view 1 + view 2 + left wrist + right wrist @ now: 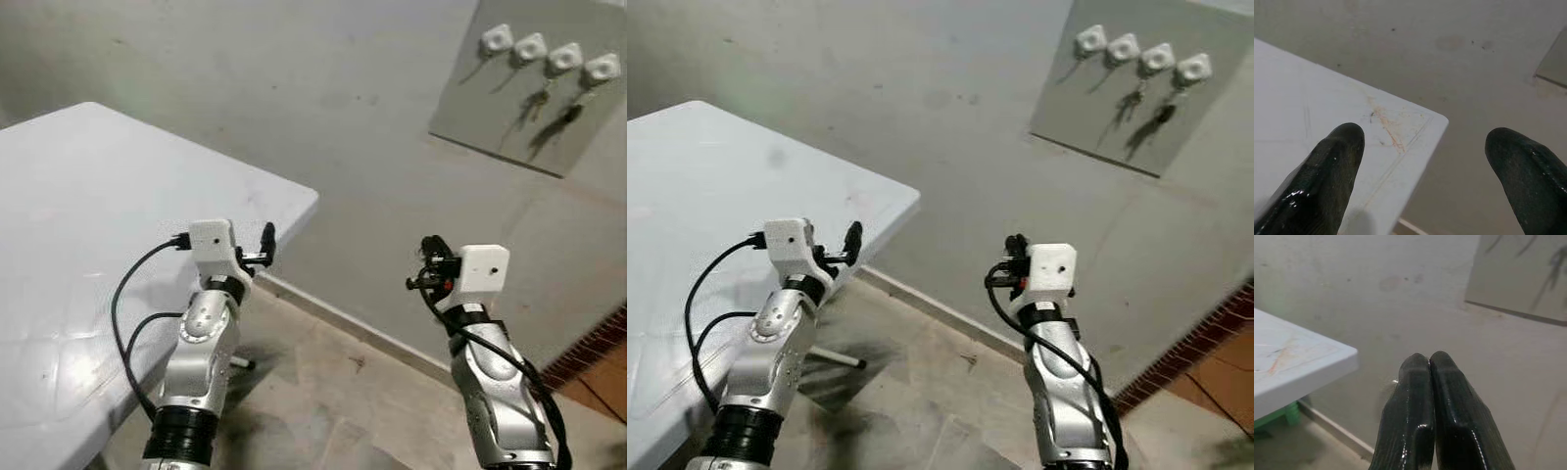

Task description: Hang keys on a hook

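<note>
Right gripper (423, 266): fingers pressed flat together per the right wrist view. It is raised in front of the robot at mid height, well apart from the wall and aimed roughly toward it. No key is seen on it; cannot tell whether it holds a key ring.

Left gripper (263, 247): fingers spread wide per the left wrist view, nothing between them. It sits just short of the far right corner of the white desk (88, 255), aimed over the desk corner toward the wall.

Task items:
- Grey board (509, 127) on the far wall, upper right of the scene, carries four white hooks (530, 47) in a row.
- Keys (535, 102) hang below the third hook from the left; a second dark bunch (568, 117) hangs below the rightmost hook. The two left hooks look bare, though only shadows can be made out below them.
- No loose keys can be made out on the desk surface.

Assessment: with keys already hanging and the left gripper empty, the hang step may be complete, or a further set may have yet to be hung; cannot tell which. Arm posture (both raised, away from the board) fits a neutral carry/standby pose rather than a reach. The board is high and far, so any further hanging req. an approach to the wall first.
</note>
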`<state>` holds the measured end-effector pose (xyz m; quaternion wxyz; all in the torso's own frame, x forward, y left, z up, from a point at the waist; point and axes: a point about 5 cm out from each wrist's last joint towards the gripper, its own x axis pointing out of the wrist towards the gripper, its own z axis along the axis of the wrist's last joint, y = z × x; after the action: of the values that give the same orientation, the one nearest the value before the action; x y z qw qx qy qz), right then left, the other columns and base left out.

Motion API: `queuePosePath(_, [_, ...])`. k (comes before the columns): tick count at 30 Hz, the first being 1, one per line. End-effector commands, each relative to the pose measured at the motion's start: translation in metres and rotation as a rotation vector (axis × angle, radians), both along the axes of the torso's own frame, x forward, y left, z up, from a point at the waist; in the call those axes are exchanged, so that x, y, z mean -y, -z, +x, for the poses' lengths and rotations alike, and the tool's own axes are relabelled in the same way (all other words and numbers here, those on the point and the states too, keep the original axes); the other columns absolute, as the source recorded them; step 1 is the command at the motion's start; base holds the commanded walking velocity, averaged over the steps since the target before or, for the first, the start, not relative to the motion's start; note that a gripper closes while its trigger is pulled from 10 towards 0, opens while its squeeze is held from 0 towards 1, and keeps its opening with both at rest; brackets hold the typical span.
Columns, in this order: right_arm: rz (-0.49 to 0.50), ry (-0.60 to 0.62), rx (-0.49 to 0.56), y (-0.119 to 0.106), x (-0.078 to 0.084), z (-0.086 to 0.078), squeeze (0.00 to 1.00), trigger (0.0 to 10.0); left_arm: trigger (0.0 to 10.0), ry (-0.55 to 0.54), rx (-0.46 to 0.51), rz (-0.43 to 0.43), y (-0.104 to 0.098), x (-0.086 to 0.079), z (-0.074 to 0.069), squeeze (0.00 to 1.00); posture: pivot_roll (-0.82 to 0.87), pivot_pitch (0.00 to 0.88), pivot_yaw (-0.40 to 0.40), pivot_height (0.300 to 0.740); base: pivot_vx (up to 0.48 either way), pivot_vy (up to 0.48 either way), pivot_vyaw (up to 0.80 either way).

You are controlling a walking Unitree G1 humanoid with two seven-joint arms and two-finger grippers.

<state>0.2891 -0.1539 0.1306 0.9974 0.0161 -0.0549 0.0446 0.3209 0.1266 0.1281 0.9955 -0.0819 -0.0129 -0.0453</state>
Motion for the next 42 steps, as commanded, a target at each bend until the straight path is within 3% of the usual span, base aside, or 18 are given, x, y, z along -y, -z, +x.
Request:
queuePosePath(1, [-0.007,0.017,0.007,-0.002,0.005,0.0,0.0,10.0,10.0,0.017,-0.002,0.01,-0.002,0.006,-0.001,0.0,0.06,0.017,-0.073,0.74,0.0,0.0,-0.79])
queuePosePath(7, [-0.014,0.031,-0.002,0.001,0.008,-0.001,0.0,10.0,10.0,0.049,-0.007,0.037,0.002,0.006,-0.008,0.0,0.06,0.024,-0.063,0.74,0.0,0.0,-0.79])
queuePosePath(24, [0.026,0.084,-0.002,0.007,0.01,-0.009,0.0,10.0,10.0,0.068,-0.005,0.086,-0.005,0.0,-0.005,0.0,0.06,0.037,-0.006,0.74,0.0,0.0,-0.79])
queuePosePath(26, [0.084,0.093,-0.02,0.008,0.01,-0.011,0.0,10.0,10.0,0.076,-0.009,0.082,-0.004,0.001,-0.006,0.0,0.05,0.04,-0.003,0.74,0.0,0.0,0.0])
queuePosePath(28, [0.055,0.139,-0.043,0.01,0.013,-0.012,0.0,10.0,10.0,0.094,-0.022,0.079,-0.003,0.002,-0.006,0.0,0.05,0.043,-0.001,0.74,0.0,0.0,0.0])
queuePosePath(32, [0.099,0.191,-0.146,0.019,0.016,-0.013,0.0,10.0,10.0,0.101,-0.051,0.054,0.001,0.002,-0.007,0.0,0.05,0.045,0.0,0.74,0.0,0.0,0.0])
queuePosePath(42, [0.037,0.087,-0.105,0.014,0.014,-0.018,0.0,10.0,10.0,0.095,-0.08,0.004,0.004,0.002,-0.008,0.0,0.04,0.042,-0.011,0.74,0.066,0.0,0.0])
